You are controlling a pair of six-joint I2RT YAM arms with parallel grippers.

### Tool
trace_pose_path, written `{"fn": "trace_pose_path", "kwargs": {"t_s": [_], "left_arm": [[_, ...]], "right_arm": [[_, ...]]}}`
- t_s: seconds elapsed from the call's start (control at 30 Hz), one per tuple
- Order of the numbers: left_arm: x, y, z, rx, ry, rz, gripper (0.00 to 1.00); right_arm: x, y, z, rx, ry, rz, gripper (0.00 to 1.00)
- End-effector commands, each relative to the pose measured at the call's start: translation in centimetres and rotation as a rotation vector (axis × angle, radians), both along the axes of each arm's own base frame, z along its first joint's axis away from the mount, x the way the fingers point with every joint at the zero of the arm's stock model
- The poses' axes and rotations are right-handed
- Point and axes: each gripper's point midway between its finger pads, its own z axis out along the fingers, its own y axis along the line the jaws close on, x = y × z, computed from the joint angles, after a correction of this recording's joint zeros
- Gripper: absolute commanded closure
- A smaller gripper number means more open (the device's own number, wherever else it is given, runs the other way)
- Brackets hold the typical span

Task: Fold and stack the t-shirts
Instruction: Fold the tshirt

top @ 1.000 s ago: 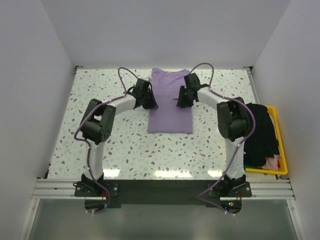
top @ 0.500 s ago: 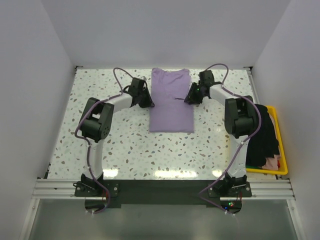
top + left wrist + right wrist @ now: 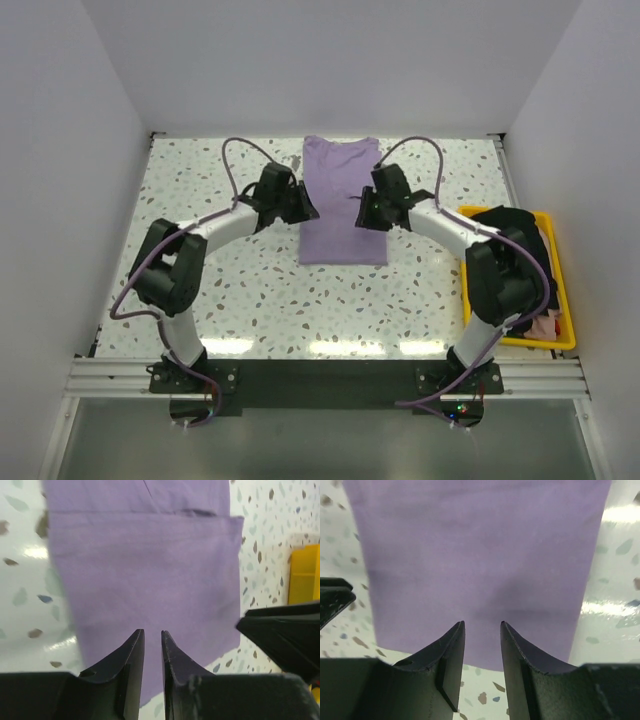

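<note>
lavender t-shirt [image 3: 145,565] under left hand [image 3: 152,633] (folded flat)

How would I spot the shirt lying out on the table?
On the speckled table, look to the far middle: a lavender t-shirt lies flat, folded into a tall rectangle. It is the only cloth on the tabletop; the black clothes sit heaped in the yellow bin at right.
</note>
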Motion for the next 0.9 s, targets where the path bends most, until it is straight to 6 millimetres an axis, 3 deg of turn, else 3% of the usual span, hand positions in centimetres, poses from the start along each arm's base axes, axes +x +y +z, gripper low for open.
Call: {"fn": "trace_pose_path", "kwargs": {"t_s": [0.0, 0.1, 0.3, 0.57, 0.87], "left_arm": [[-2.6, -1.5, -1.1, -0.030, -0.013, -0.042, 0.75], [-4.6, -1.7, -3.1, -0.032, 0.024, -0.055, 0.75], [-7.8, -1.2, -6.1, -0.001, 0.089, -0.064, 0.76], [-10.4, 0.8, -7.6, 0.072, 0.137, -0.013, 0.85], [-15.4, 3.4, -8.8, 0.084, 0.198, 0.023, 0.90]], "right_arm": [[-1.7, -1.5, -4.4, -0.114, 0.065, -0.027, 0.61], [-3.4, -2.0, -7.0, -0.151, 0.131, -0.020, 0.62], [-6.6, -3.5, -9.6, -0.182, 0.198, -0.027, 0.62], [-9.9, -3.7, -10.8, -0.203, 0.237, 0.004, 0.63], [-15.5, -2.3, -11.3, -0.200, 0.285, 0.077, 0.63]]}}
